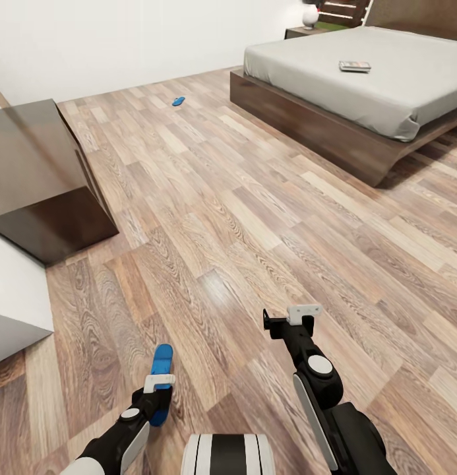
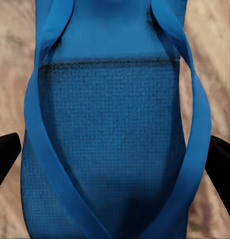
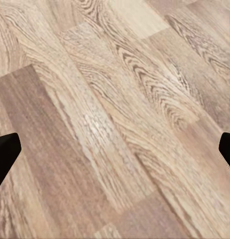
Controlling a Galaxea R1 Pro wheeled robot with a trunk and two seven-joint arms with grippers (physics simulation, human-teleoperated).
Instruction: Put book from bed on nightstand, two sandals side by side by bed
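I see wood-plank floor (image 1: 254, 218) across most of the head view, white wall (image 1: 122, 39) behind. Bed (image 1: 360, 79) sits at far right, dark frame, grey mattress; book (image 1: 355, 66) lies flat on the mattress, toward its head end, away from the edges. Nightstand (image 1: 301, 31) is just past the bed's far head corner, with a white round object (image 1: 310, 14) on top; I can't tell what it is. Dark-brown cabinet (image 1: 40, 171) stands at left against the wall, well apart from the bed.

One sandal (image 1: 178, 101) lies far off on the floor near the back wall, between cabinet and bed, well apart from both. The near sandal (image 1: 161, 367) lies on the floor right in front of my base, lengthwise away from me.

My left jaws (image 1: 159, 389) are down over the near sandal's middle. In the left wrist view the blue sole and straps (image 2: 115, 139) sit between the two black fingers (image 2: 5, 154), which stand wide, one at each side of the sandal; I can't tell if they touch it, no grip visible.

My right jaws (image 1: 303, 315) hang above bare floor, wide apart, nothing in them; right wrist view has planks (image 3: 115, 119) with a dark fingertip (image 3: 4, 152) at each side.
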